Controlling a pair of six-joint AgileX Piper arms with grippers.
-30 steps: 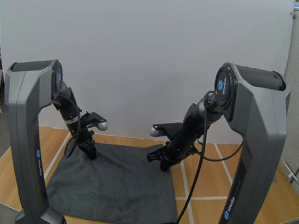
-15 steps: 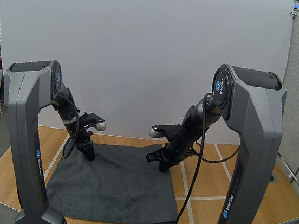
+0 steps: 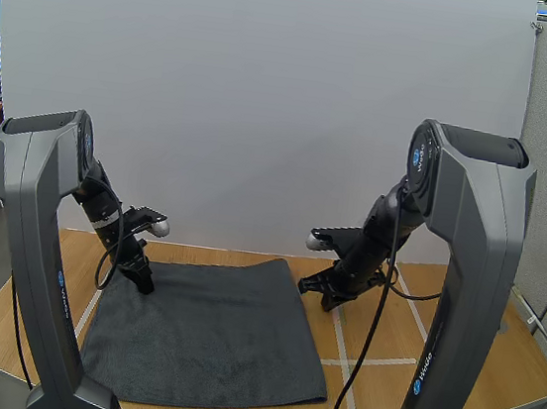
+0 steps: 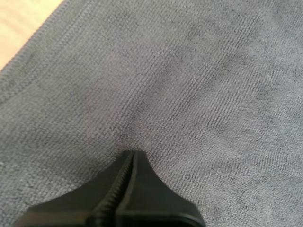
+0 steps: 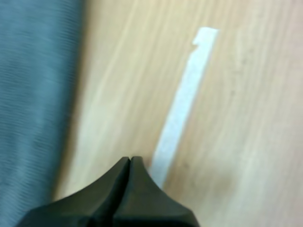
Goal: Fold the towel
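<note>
On the counter, the grey towel lies flat and fully spread, with no fold made. Left hand: fingers pressed together, holding nothing, tip down on the towel near its far left corner. Right hand: likewise closed and empty, now over bare wood beside a white tape line, just off the towel's right edge; half a second ago it stood on the cloth. Judgement: smoothing appears complete; both hands must open before gripping an edge.
</note>
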